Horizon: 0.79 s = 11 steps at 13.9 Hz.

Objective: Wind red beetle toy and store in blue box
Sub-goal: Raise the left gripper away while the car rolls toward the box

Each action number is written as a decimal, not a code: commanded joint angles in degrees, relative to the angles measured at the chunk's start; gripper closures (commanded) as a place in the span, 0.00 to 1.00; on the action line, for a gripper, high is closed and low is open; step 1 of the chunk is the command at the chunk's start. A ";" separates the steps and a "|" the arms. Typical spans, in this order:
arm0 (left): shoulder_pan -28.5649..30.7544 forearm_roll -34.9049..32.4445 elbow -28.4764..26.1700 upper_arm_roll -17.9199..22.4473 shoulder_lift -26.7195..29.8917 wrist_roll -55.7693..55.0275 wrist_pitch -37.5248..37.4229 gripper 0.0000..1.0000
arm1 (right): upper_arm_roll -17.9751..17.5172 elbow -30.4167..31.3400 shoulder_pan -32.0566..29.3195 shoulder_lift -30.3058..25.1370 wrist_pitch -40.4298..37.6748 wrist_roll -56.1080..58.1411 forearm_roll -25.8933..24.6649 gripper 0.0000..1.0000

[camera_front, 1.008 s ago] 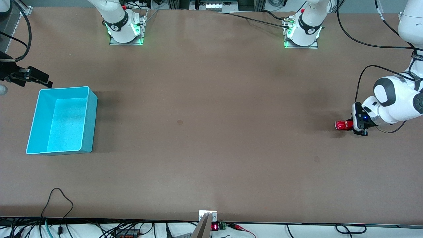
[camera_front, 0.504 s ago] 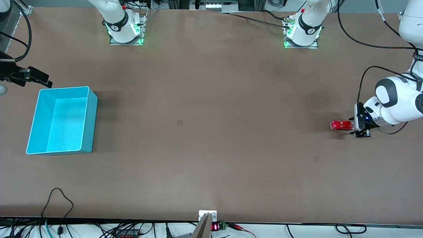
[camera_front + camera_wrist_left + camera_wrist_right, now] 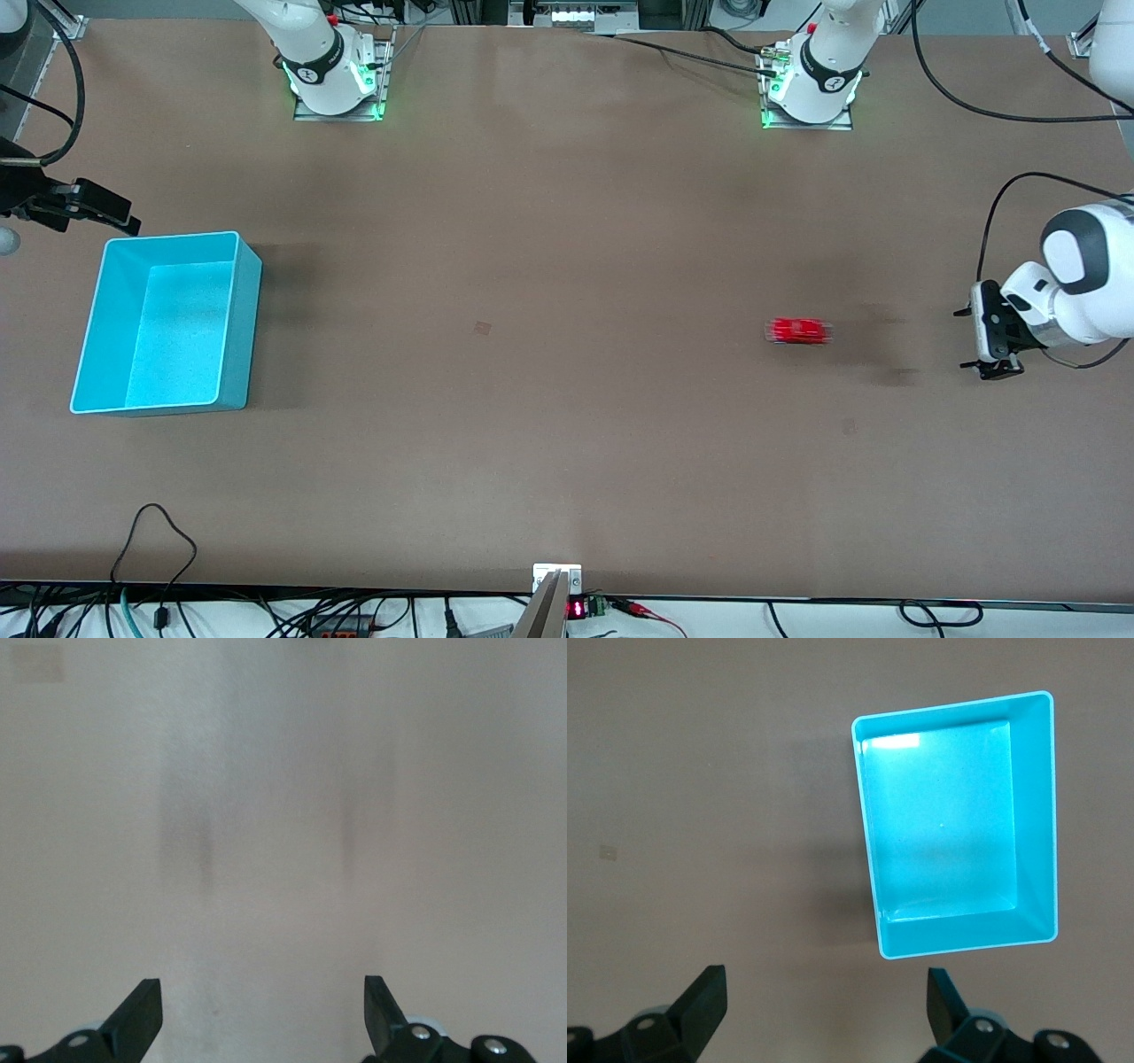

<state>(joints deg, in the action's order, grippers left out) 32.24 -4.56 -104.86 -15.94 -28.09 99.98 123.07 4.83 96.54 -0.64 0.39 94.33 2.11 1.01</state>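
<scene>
The red beetle toy point(image 3: 799, 331) is on the bare table, streaked with motion, with nothing touching it. It is in neither wrist view. My left gripper point(image 3: 965, 338) stands open, low over the table at the left arm's end, well apart from the toy; its wrist view shows only tabletop between the fingers point(image 3: 142, 1014). The blue box point(image 3: 240, 328) stands empty at the right arm's end. My right gripper point(image 3: 120, 215) waits open in the air beside the box; the box point(image 3: 1034, 815) fills much of its wrist view.
The two arm bases point(image 3: 335, 80) point(image 3: 811, 89) stand along the table's edge farthest from the front camera. Cables point(image 3: 155, 540) and a small metal bracket point(image 3: 556, 576) lie at the edge nearest it. A small square mark point(image 3: 482, 328) is at mid-table.
My left gripper opened and let go of the toy, then drew back toward its end of the table. The toy rolled away from it toward the box. The right arm has not moved.
</scene>
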 commanded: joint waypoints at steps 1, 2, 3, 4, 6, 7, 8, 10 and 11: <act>-0.16 -0.36 2.11 -1.45 2.51 -7.49 -6.68 0.00 | -0.08 0.05 -0.41 -0.39 -0.55 -0.53 -0.22 0.00; -0.24 -0.62 3.77 -1.72 2.51 -10.21 -9.66 0.00 | -0.08 0.05 -0.32 -0.39 -0.46 -0.53 -0.22 0.00; -0.24 -0.71 5.27 -2.07 2.60 -12.33 -12.65 0.00 | -0.08 0.05 -0.32 -0.30 -0.46 -0.61 -0.22 0.00; -0.24 -0.71 6.93 -2.34 2.69 -13.92 -15.98 0.00 | -0.08 0.05 -0.32 -0.30 -0.55 -0.61 -0.22 0.00; -0.68 -0.71 8.53 -3.21 4.79 -18.66 -21.01 0.00 | -0.08 0.05 -0.32 -0.30 -0.46 -0.61 -0.22 0.00; -1.38 -0.80 8.53 -3.22 6.36 -21.64 -22.50 0.00 | -0.08 0.05 -0.32 -0.30 -0.46 -0.61 -0.22 0.00; -2.08 -0.80 8.53 -3.13 7.42 -24.37 -23.82 0.00 | -0.08 0.05 -0.32 -0.21 -0.46 -0.53 -0.22 0.00; -3.31 -0.88 8.71 -3.22 9.45 -30.69 -26.81 0.00 | -0.08 0.05 -0.32 -0.12 -0.46 -0.53 -0.22 0.00; -4.45 -0.88 8.97 -3.22 10.41 -33.68 -28.22 0.00 | -0.08 0.05 -0.32 -0.03 -0.46 -0.53 -0.22 0.00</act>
<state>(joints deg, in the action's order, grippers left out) 29.47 -4.59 -95.96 -19.17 -20.12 71.60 97.73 5.01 96.57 -0.65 0.42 94.30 2.11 1.01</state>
